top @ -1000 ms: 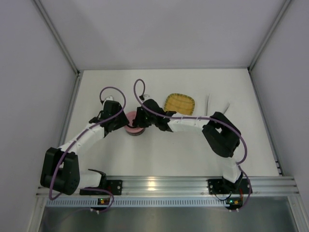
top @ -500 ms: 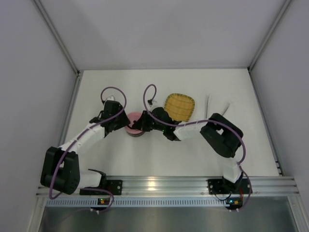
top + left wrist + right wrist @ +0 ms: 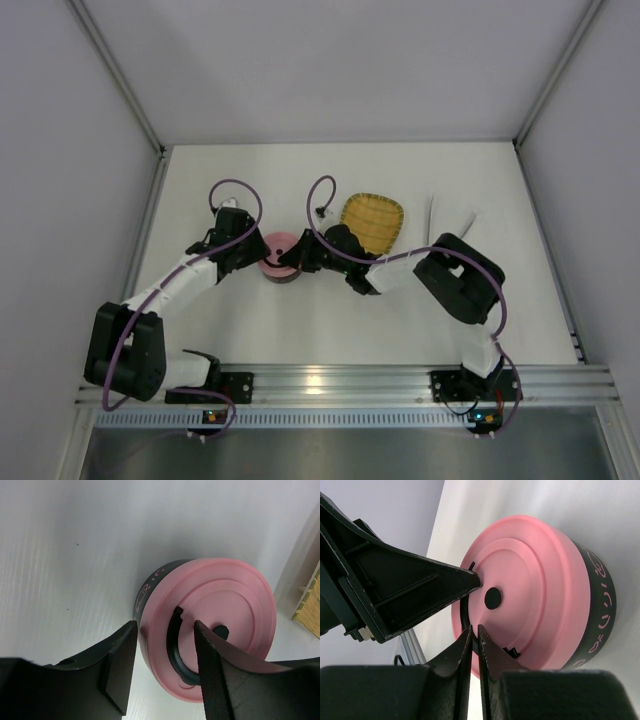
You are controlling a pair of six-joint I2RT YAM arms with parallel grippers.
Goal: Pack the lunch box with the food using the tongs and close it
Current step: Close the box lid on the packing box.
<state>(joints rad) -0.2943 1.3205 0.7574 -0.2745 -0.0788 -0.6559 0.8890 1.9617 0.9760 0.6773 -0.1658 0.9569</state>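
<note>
The lunch box (image 3: 277,254) is a round dark-walled container with its pink lid (image 3: 225,600) on, standing left of the table's centre. My left gripper (image 3: 256,256) is open. One finger (image 3: 120,665) stands just off the lid's rim and the other finger (image 3: 215,675) lies over the lid top by its black ring. My right gripper (image 3: 474,626) comes in from the opposite side, shut, with its tips against the lid (image 3: 535,580) at that ring. The pale tongs (image 3: 430,218) lie to the right of the tray. The food is out of view.
A yellow woven tray (image 3: 372,218) lies just behind and to the right of the lunch box, and its corner shows in the left wrist view (image 3: 310,600). Both forearms converge on the lunch box. White walls bound the table at the back and on both sides.
My right arm's wrist and forearm have swung right and toward the near edge, while its gripper stays at the lid. The left arm and the lunch box have not visibly moved.
</note>
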